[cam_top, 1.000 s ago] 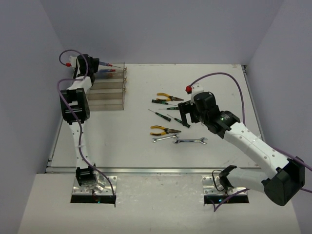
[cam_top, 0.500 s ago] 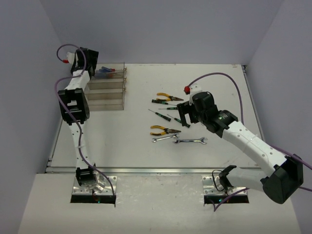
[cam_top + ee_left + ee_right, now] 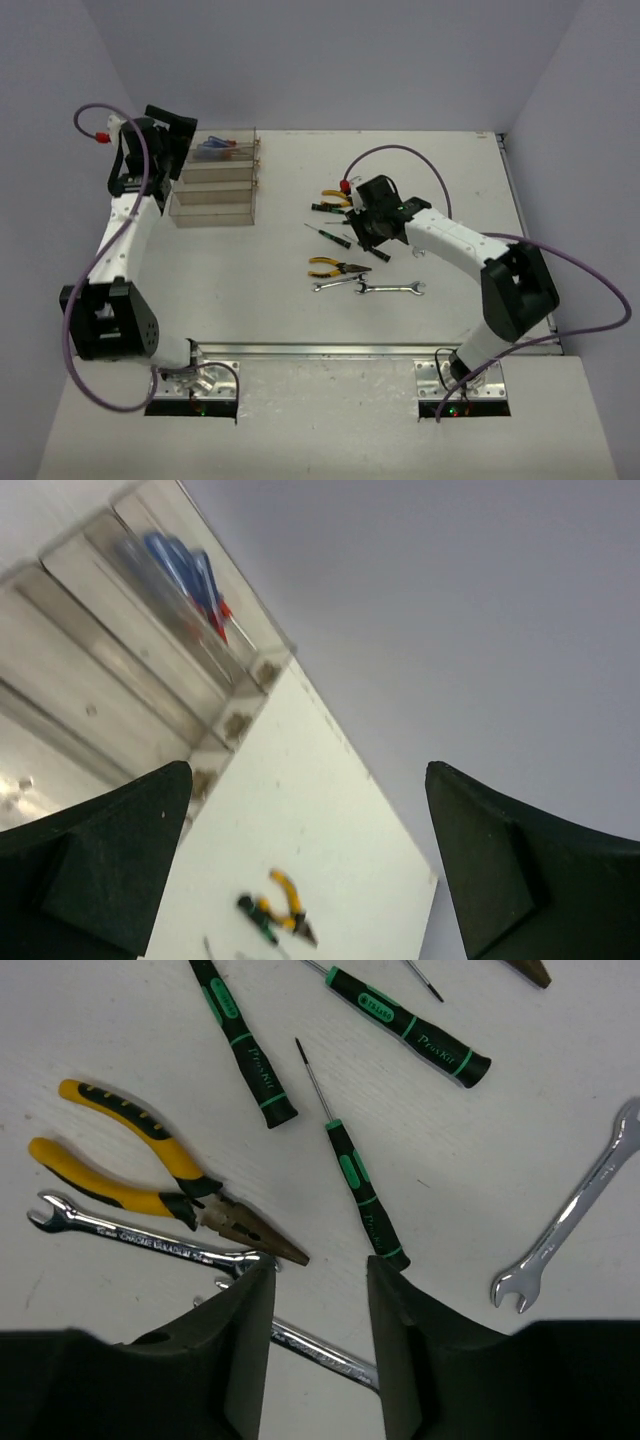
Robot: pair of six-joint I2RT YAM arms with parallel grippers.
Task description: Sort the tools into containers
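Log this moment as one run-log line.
left gripper: open, empty, beside containers | right gripper: closing, empty, near black-green screwdriver | binned: blue screwdrivers | on table: pliers, wrenches

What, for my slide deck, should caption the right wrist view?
Right pincer above a black-green screwdriver, with yellow pliers and silver wrenches nearby.

On the white table, at upper left of the overhead view, clear containers joined in a stepped row. Right of centre, lying loose: one yellow-handled pliers higher up and a second pair lower, with slim black-green screwdrivers between them. Just under the lower pliers, two silver wrenches nearly end to end, and a third wrench apart at the right of the right wrist view.
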